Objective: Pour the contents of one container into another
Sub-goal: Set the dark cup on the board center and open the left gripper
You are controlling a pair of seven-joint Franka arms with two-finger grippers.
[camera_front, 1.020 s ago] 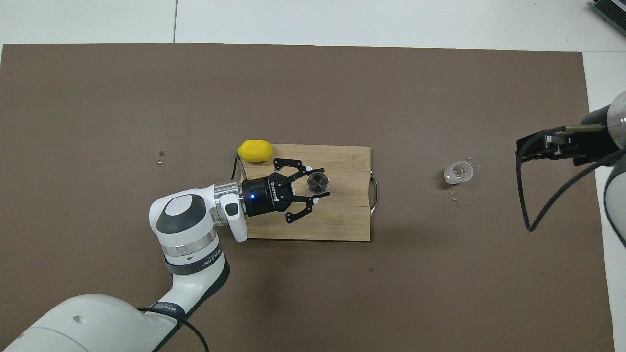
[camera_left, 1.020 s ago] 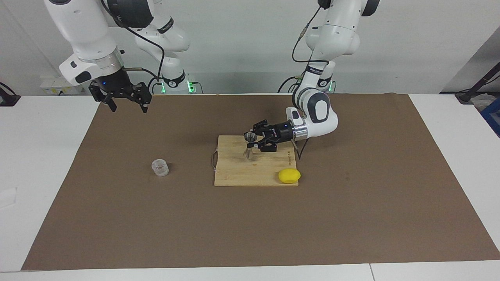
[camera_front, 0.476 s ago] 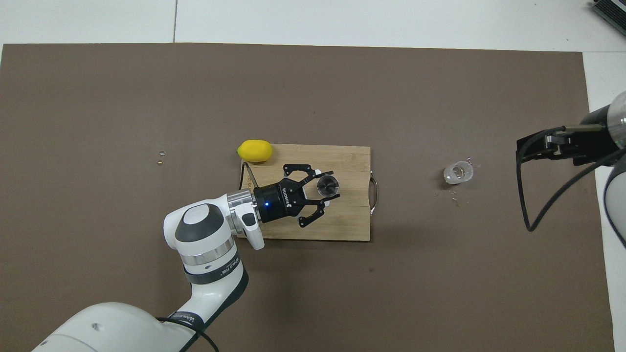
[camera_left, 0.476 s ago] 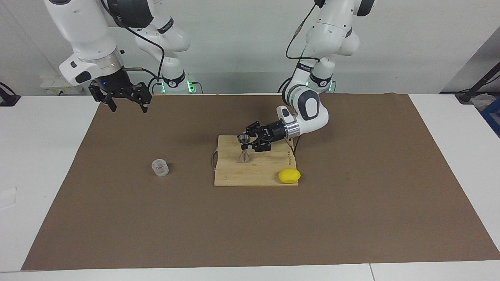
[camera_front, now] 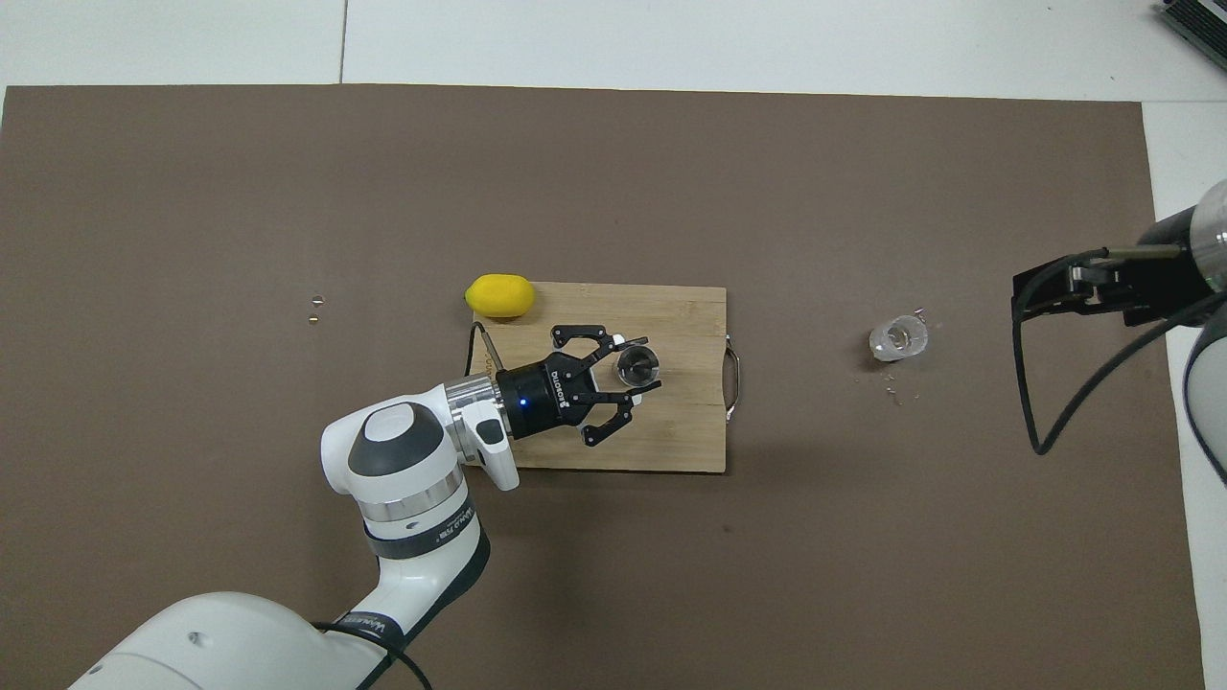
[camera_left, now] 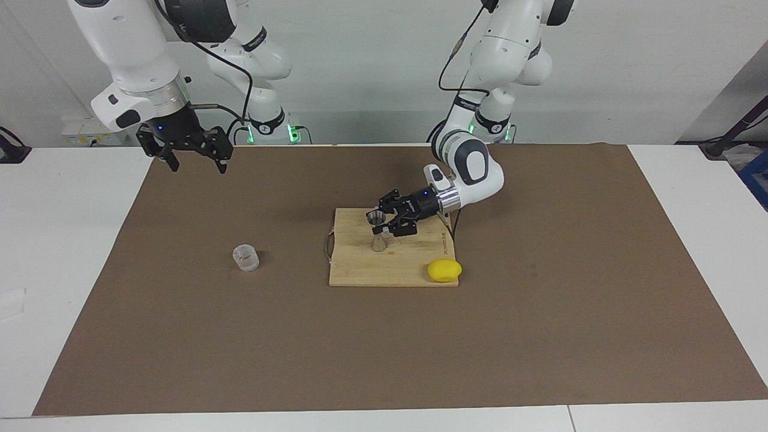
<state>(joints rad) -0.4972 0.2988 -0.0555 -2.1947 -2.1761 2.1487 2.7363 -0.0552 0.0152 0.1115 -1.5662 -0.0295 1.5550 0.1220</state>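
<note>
The steel jigger [camera_left: 377,231] [camera_front: 637,365] is upright over the middle of the wooden cutting board [camera_left: 360,270] [camera_front: 690,431]. My left gripper [camera_left: 380,226] [camera_front: 649,364] reaches in level from the left arm's end and is shut on its narrow waist. I cannot tell whether its base touches the board. The clear glass tumbler [camera_left: 246,257] [camera_front: 898,338] stands on the brown mat toward the right arm's end, untouched. My right gripper [camera_left: 192,157] [camera_front: 1040,292] waits open and raised over the mat's edge near the right arm's base, apart from the tumbler.
A yellow lemon [camera_left: 444,270] [camera_front: 499,295] lies at the board's corner, toward the left arm's end and farther from the robots than the jigger. The board has a metal handle [camera_front: 734,383] facing the tumbler. Small bits [camera_front: 314,307] lie on the brown mat [camera_left: 540,330].
My left gripper has carried the jigger a short way across the board toward the right arm's end, with the forearm swinging round. The right arm and the tumbler have not moved.
</note>
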